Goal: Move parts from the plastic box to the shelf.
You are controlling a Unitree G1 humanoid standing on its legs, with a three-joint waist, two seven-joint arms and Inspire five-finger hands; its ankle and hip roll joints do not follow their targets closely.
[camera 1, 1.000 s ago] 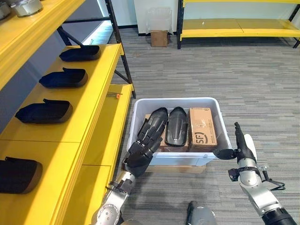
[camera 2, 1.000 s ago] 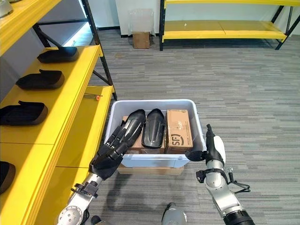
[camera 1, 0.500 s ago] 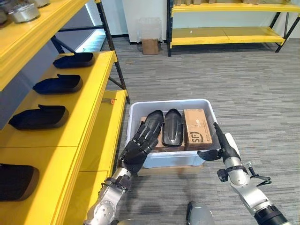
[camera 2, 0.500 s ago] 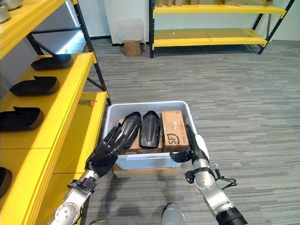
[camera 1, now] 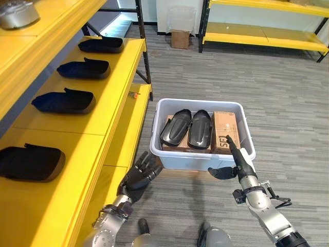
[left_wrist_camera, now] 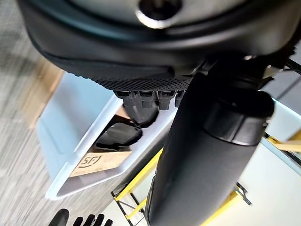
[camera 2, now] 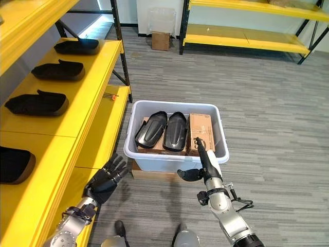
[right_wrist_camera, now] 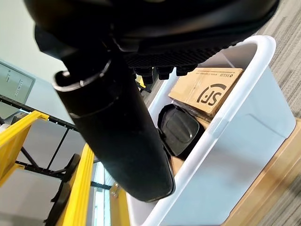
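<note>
Left hand (camera 1: 138, 177) fingers spread, empty, low near the front left corner of the plastic box (camera 1: 177, 157), beside the yellow shelf (camera 1: 110, 98). Right hand (camera 1: 237, 162) fingers straight, thumb out, empty, at the box's front right rim. Two black parts (camera 1: 187, 128) lie in the box beside a cardboard carton (camera 1: 224, 131). Four more black parts (camera 1: 64, 102) sit on the shelf.

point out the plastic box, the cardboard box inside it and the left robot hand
plastic box (camera 1: 198, 160), left eye view, near wall
cardboard box (camera 1: 224, 127), left eye view, top face
left robot hand (camera 1: 138, 178), left eye view, palm
</note>
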